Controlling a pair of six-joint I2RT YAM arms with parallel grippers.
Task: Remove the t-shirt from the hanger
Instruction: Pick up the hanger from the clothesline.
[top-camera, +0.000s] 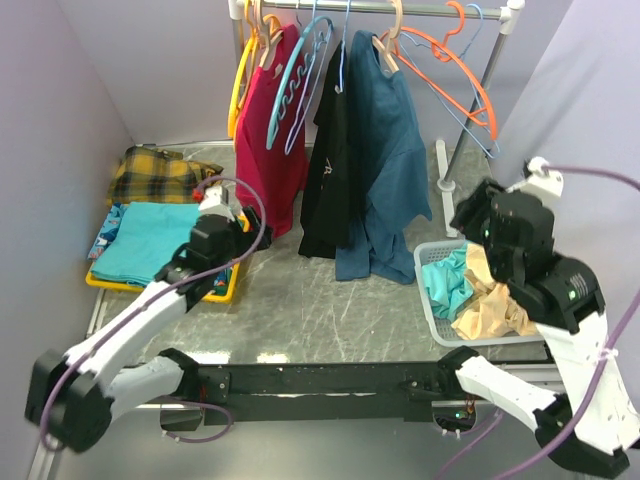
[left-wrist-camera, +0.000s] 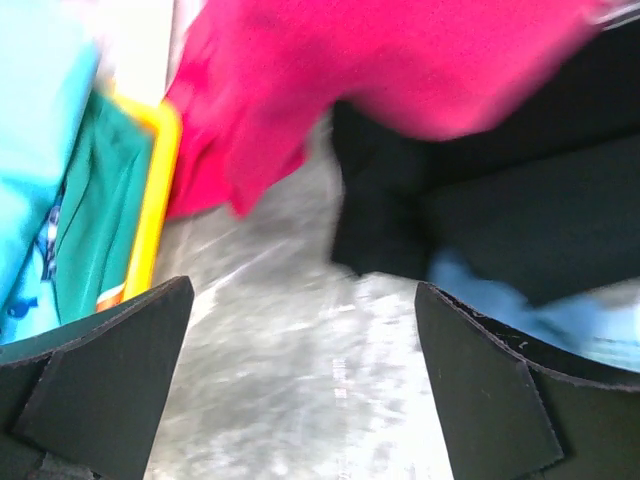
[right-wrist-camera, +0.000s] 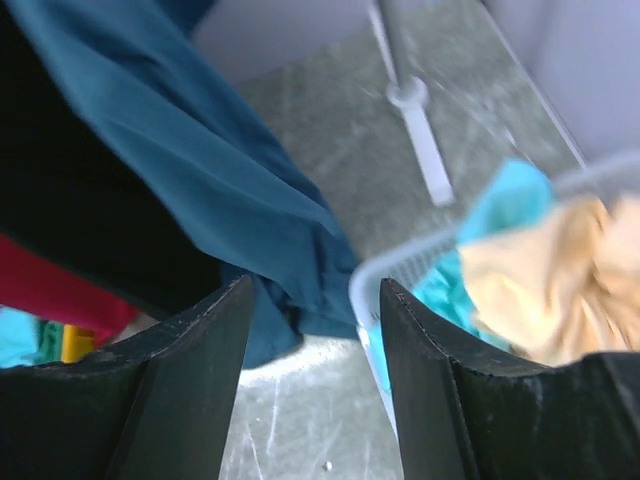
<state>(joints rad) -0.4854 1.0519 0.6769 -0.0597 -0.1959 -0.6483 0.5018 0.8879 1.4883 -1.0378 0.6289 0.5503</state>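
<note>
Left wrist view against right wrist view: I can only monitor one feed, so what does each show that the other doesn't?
Only left wrist: the left gripper, open and empty. Only right wrist: the right gripper, open and empty, the blue t-shirt down to its hem, the white basket holding turquoise cloth and tan cloth, and the rack foot. Both: the red t-shirt, the black t-shirt, the grey table and the yellow tray, a mere sliver in the right wrist view.
</note>
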